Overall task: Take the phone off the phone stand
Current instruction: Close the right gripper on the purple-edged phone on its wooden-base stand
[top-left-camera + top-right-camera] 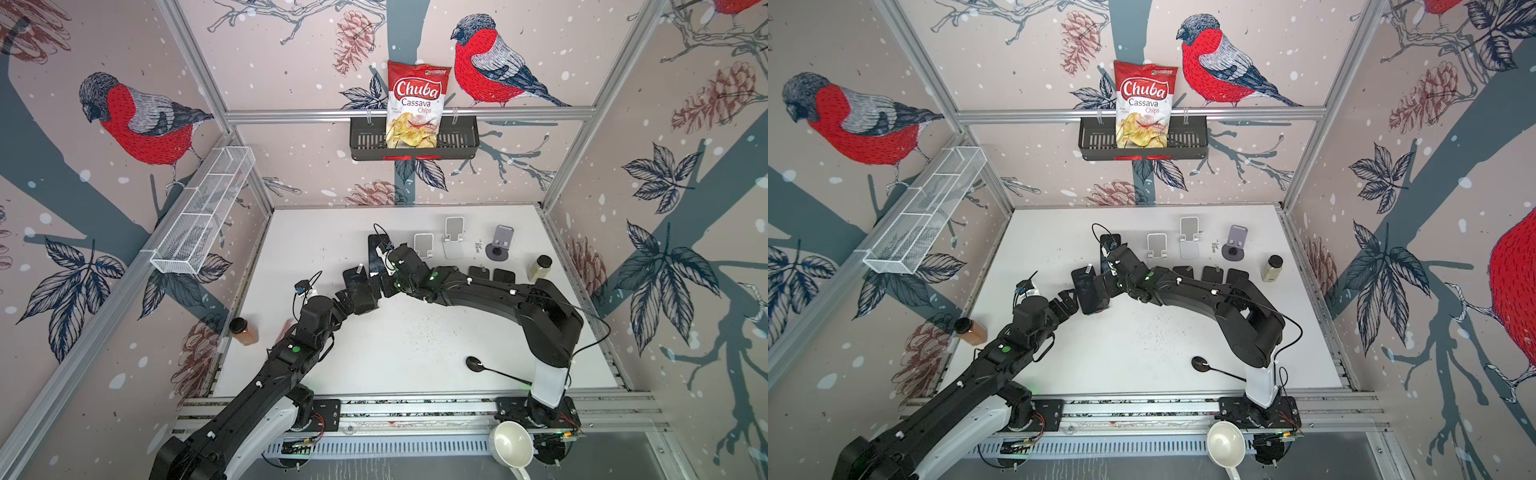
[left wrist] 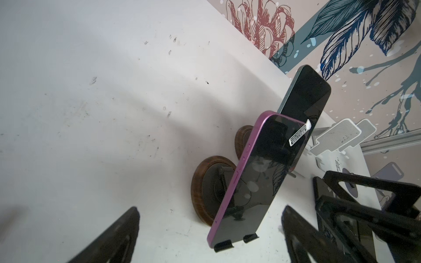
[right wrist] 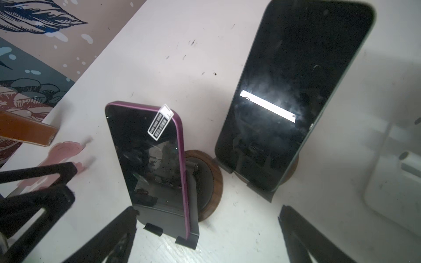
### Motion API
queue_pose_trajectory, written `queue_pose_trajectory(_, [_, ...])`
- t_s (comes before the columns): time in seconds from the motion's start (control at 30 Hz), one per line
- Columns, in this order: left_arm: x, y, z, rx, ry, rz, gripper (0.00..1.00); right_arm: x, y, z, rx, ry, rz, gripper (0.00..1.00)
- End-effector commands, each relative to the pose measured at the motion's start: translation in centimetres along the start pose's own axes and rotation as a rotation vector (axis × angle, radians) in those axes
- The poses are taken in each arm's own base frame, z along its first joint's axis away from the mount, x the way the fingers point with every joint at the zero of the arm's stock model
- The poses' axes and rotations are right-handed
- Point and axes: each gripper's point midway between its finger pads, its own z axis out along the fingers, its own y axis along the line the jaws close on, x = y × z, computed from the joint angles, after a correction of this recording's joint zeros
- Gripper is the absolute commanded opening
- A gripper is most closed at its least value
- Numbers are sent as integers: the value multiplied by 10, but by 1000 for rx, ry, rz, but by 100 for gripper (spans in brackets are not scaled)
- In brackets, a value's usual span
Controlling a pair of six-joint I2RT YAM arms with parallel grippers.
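A purple-edged phone (image 2: 262,173) (image 3: 148,159) with a white sticker leans upright in a black phone stand (image 3: 191,236) on a round wooden base (image 2: 200,189). In both top views it (image 1: 355,277) (image 1: 1086,286) sits mid-table. My left gripper (image 2: 210,209) (image 1: 368,293) is open; the phone's lower end lies ahead between its fingers, untouched. A darker phone (image 3: 291,91) (image 1: 376,253) rests on a second wooden-based stand (image 3: 291,173) just behind. My right gripper (image 3: 207,208) (image 1: 386,276) is open, facing the gap between the two stands and holding nothing.
Empty white stands (image 1: 424,245) (image 1: 454,237) and a grey one (image 1: 500,245) line the back. Dark phones (image 1: 503,276) lie flat behind the right arm. A pale jar (image 1: 539,268), an amber jar (image 1: 243,330), a black spoon (image 1: 478,365) and a white cup (image 1: 511,444) sit around.
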Motion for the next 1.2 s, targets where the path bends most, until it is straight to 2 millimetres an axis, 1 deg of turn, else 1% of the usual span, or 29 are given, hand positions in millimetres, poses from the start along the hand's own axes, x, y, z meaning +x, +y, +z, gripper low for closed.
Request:
queue_pose_trajectory(0.0, [-8, -13, 0, 77, -34, -44, 96, -9, 1, 3, 7, -23, -3, 99])
queue_pose_trajectory(0.27, [-6, -3, -2, 58, -48, -67, 96, -17, 16, 7, -15, -33, -26, 99])
queue_pose_trajectory(0.47, [-7, -4, -5, 70, -54, -71, 95, -22, 23, 15, 10, -29, -43, 100])
queue_pose_trajectory(0.63, [-12, 9, -13, 25, -95, -97, 95, -25, 26, 21, 34, -34, -37, 100])
queue_pose_trajectory(0.83, [-16, 15, -20, 10, -124, -115, 95, -25, 34, 27, 40, -32, -46, 100])
queue_pose_trajectory(1.03, [-10, 16, -18, 25, -112, -127, 95, -25, 44, 32, 41, -30, -62, 100])
queue_pose_trajectory(1.17, [-10, 16, -17, 21, -109, -121, 95, -25, 48, 36, 56, -26, -75, 100])
